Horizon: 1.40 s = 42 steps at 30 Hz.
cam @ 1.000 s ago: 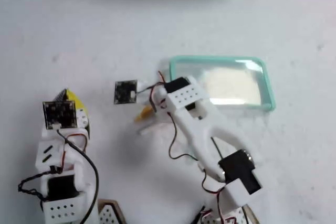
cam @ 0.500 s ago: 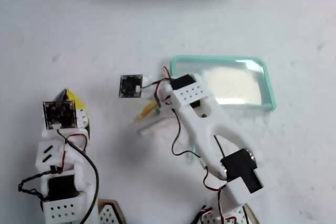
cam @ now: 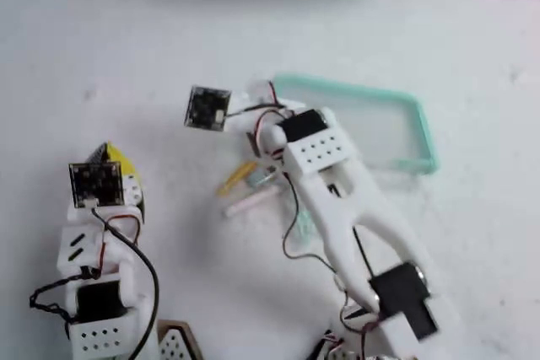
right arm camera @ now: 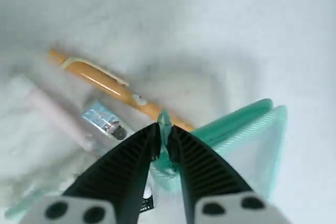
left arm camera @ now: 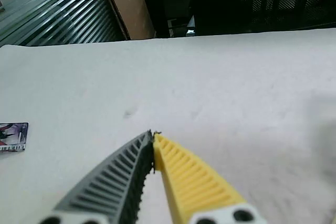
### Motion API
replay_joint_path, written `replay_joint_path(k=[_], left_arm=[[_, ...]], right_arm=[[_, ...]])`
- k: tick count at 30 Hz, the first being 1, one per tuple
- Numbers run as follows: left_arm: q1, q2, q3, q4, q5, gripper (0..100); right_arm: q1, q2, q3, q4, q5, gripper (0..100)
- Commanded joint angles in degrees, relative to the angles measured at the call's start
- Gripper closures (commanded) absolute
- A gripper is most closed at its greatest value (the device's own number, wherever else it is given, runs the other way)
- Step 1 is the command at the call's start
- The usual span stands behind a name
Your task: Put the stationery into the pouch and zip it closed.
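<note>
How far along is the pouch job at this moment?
Done: nothing packed; the orange pen, pink stick and small blue item lie on the table with their ends at the pouch's mouth. In hand: the right claw pinches the teal edge of the pouch's mouth. To do: get the stationery inside, zip it closed.

**Stuff you can't see**

High view: the right arm [cam: 350, 204] covers a corner of the pouch [cam: 384, 128] and one end of the orange pen [cam: 237, 178]. A card [left arm camera: 10, 136] on the table [left arm camera: 236, 77] is cropped at the frame edge, and the pink pen [right arm camera: 55, 116] is blurry.
</note>
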Motion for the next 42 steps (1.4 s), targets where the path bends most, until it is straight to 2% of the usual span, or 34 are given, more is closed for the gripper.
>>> replay_joint_path(k=[1, 10, 23, 30, 33, 36, 38, 42], left_arm=[[2.3, -0.5, -0.6, -1.5, 0.4, 98], [2.4, -0.5, -0.6, -1.4, 0.4, 98], [2.2, -0.5, -0.6, -1.3, 0.4, 98], [3.0, -0.5, -1.1, -1.5, 0.4, 98], [6.1, -0.5, -2.0, -1.1, 0.4, 98], [10.2, -0.5, -4.8, 3.1, 0.4, 97], [13.1, -0.5, -7.7, 6.3, 0.4, 93], [18.6, -0.5, -14.7, 11.4, 0.8, 80]], right_arm=[[0.1, -8.0, -3.0, -0.3, -2.3, 98.1], [3.4, -22.1, -3.1, -0.2, -7.5, 98.1], [4.9, -38.1, -3.1, -0.4, -20.0, 98.1], [5.0, -45.0, -2.8, 3.8, -21.2, 98.1], [5.0, -47.4, -2.5, 5.5, -21.2, 98.1], [4.4, -48.3, -1.6, 7.2, -21.3, 98.1], [3.6, -48.7, -0.9, 6.9, -22.7, 98.1], [1.5, -48.4, 0.7, 3.4, -30.3, 98.1]])
